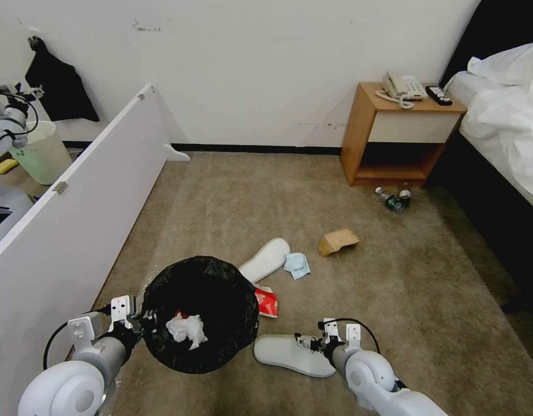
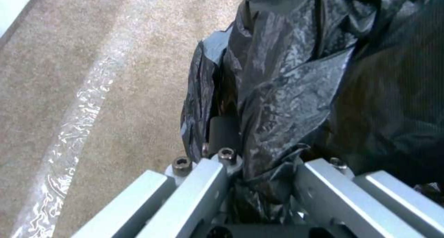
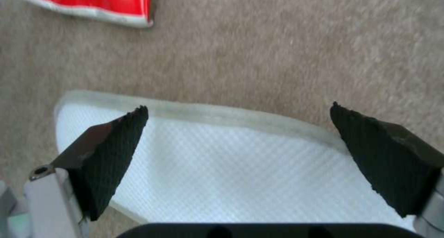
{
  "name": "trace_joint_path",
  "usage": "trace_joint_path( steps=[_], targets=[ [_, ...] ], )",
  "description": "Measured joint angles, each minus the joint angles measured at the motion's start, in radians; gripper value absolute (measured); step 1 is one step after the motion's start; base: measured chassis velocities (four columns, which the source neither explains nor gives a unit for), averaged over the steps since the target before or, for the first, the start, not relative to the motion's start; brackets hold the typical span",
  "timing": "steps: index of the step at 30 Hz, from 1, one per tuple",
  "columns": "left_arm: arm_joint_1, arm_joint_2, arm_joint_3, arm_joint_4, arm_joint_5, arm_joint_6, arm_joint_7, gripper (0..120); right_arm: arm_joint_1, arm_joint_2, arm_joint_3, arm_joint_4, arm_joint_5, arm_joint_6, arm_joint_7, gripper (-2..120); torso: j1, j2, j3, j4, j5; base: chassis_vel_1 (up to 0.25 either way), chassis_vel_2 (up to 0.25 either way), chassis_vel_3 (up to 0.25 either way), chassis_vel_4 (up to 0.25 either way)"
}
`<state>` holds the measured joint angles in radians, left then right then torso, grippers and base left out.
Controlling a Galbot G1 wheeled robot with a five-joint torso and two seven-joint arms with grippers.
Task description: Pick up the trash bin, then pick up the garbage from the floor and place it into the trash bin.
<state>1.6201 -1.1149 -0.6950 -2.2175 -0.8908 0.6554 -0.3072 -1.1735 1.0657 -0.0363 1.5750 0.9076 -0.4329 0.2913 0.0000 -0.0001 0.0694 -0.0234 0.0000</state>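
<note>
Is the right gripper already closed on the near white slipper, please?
No, the right gripper hovers over the near white slipper with its black pads spread wide apart.

Room stock as I read it from my console. Floor: beige-brown carpet [image 1: 266, 190], worn in patches, running wall to wall. Far wall [image 1: 249, 63]: plain white, scuffed, with a dark baseboard [image 1: 254, 149] along its foot. Left side: a long white panel [image 1: 75, 202] standing on edge, angled toward the far wall (small metal brackets on its top rim). Behind it, a pale green-white bucket [image 1: 44, 156] and a black cloth [image 1: 61, 86] hanging on the wall. Right corner: a wooden nightstand [image 1: 393, 138] with a white drawer front and an open shelf below, carrying a corded phone [image 1: 402, 86] and a remote [image 1: 438, 95]. Far right: a bed [image 1: 503, 115] with rumpled white linen, dark base and headboard. Light: even, soft.
</note>
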Motion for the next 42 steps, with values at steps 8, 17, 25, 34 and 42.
trace_joint_path(
  steps=[8,17,25,34,42],
  targets=[
    [0.0,-0.017,0.005,-0.003,0.013,-0.001,0.001,0,0.003,-0.015,-0.009,-0.031,-0.037,0.006,-0.025,100,0.0,0.0,0.0,0.0,0.0001,0.0,0.0,0.0,0.0],
    [-0.001,-0.045,0.007,0.004,0.043,-0.004,0.009,0,0.012,-0.11,-0.027,0.014,0.0,0.004,-0.04,100,0.0,0.0,0.0,0.0,0.0002,0.0,0.0,0.0,0.0],
    [-0.015,-0.093,0.009,0.013,0.075,-0.005,0.011,0,0.039,-0.224,-0.091,0.064,0.044,0.002,-0.13,100,0.0,0.0,0.0,0.0,-0.0001,0.0,0.0,0.0,0.0],
    [-0.024,-0.128,-0.001,0.018,0.096,-0.005,0.011,0,0.044,-0.219,-0.126,0.038,0.045,0.027,-0.196,100,0.0,0.0,0.0,0.0,0.0002,0.0,0.0,0.0,0.0],
    [-0.03,-0.158,0.011,0.019,0.119,-0.005,0.009,0,0.026,-0.205,-0.103,-0.012,0.009,0.065,-0.252,100,0.0,0.0,0.0,-0.0001,0.0001,0.0,0.0,0.0,0.0]
  ],
)
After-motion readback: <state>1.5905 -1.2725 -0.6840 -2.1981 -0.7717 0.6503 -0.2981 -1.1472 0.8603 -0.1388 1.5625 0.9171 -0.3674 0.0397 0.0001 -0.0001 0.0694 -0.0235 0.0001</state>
